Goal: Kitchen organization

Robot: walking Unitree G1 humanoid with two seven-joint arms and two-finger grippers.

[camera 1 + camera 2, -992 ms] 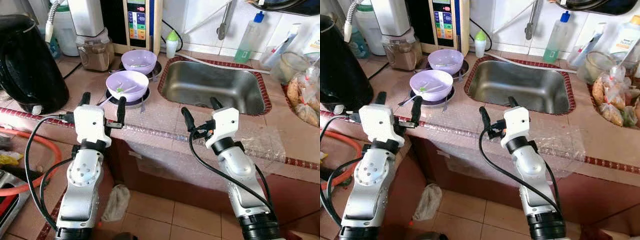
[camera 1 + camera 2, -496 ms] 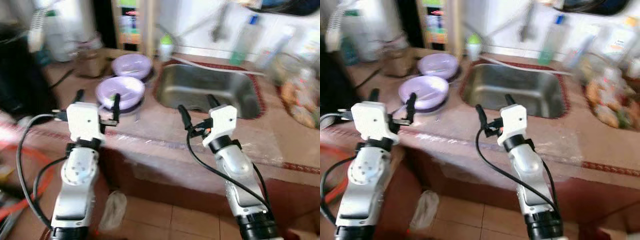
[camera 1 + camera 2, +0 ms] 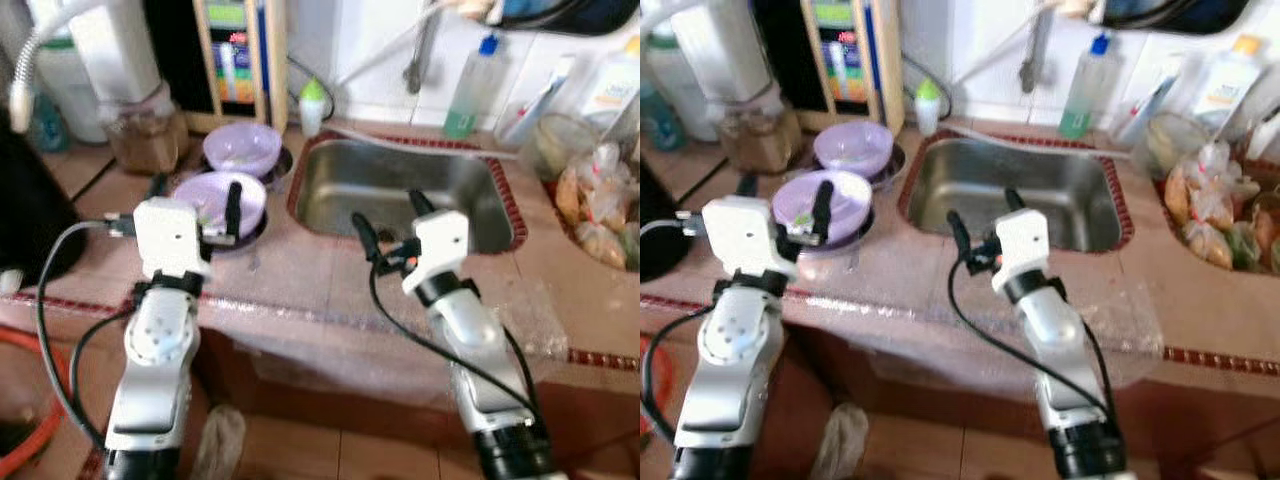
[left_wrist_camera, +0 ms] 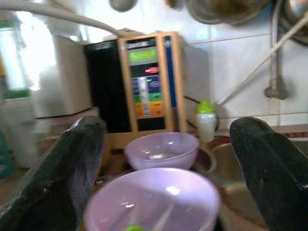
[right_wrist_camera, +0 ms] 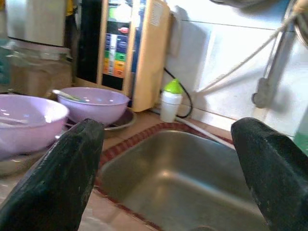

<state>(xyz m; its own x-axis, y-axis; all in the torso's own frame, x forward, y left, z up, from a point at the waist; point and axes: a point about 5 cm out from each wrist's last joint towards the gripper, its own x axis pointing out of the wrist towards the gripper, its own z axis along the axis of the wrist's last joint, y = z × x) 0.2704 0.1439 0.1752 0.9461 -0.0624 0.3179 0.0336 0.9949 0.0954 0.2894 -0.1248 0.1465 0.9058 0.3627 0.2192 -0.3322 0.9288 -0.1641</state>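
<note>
Lilac bowl lying at 12 o'clock from the left hand

Left hand [image 3: 192, 193] is hovering with fingers spread wide, the near bowl [image 3: 219, 193] just ahead, so it looks the nearer arm. Right hand [image 3: 387, 213], also spread and holding nothing, is facing the steel sink [image 3: 400, 183] at 12. Bowls are smooth round plastic; the far bowl [image 3: 241, 147] is sitting at 12 beyond on the speckled counter [image 3: 300, 270].
</note>
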